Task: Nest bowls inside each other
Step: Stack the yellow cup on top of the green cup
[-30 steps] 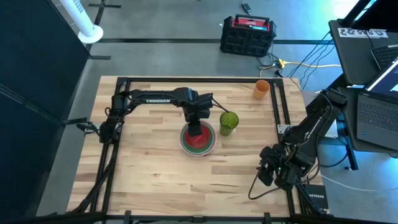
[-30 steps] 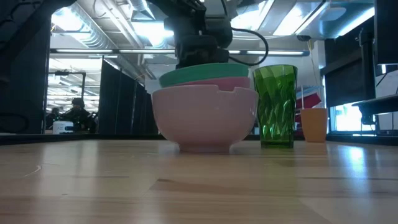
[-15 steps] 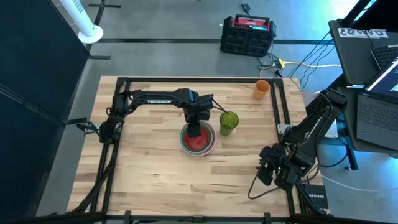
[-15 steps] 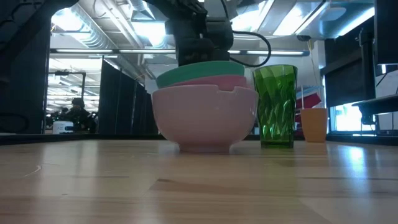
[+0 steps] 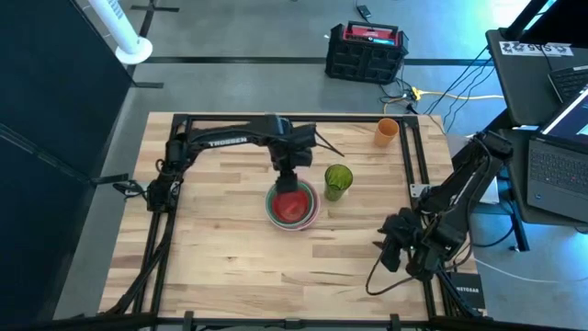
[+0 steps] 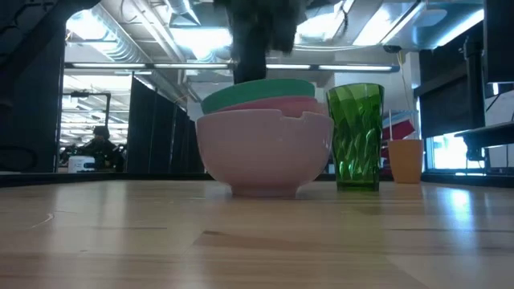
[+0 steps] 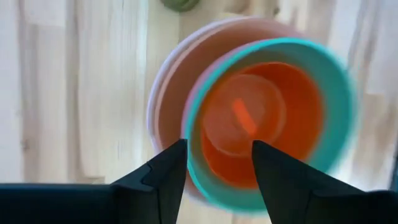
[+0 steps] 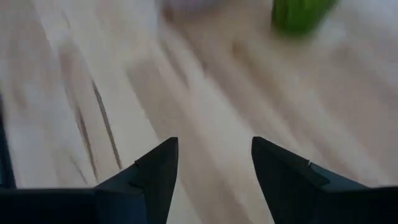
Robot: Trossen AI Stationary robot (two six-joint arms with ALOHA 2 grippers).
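Observation:
The bowls stand nested in one stack (image 5: 292, 205) at the table's middle. A red bowl (image 7: 249, 121) sits innermost in a teal bowl (image 7: 336, 93). The teal one rests tilted in a magenta pink bowl (image 6: 283, 105), which sits in a pale pink outer bowl (image 6: 265, 152). My left gripper (image 7: 217, 168) hangs open straight above the stack, clear of it, and shows at the low view's top (image 6: 257, 32). My right gripper (image 8: 214, 168) stands open over bare wood by the table's right near corner (image 5: 395, 248).
A tall green cup (image 5: 337, 181) stands just right of the stack, close beside it in the low view (image 6: 356, 136). A small orange cup (image 5: 386, 131) stands at the far right. Bare wood lies left of and in front of the stack.
My left gripper, which was down inside the stack at the red bowl, has let go of it and risen straight up, clear of the bowls. The red bowl stays nested in the teal one. My right gripper has turned a little where it stands.

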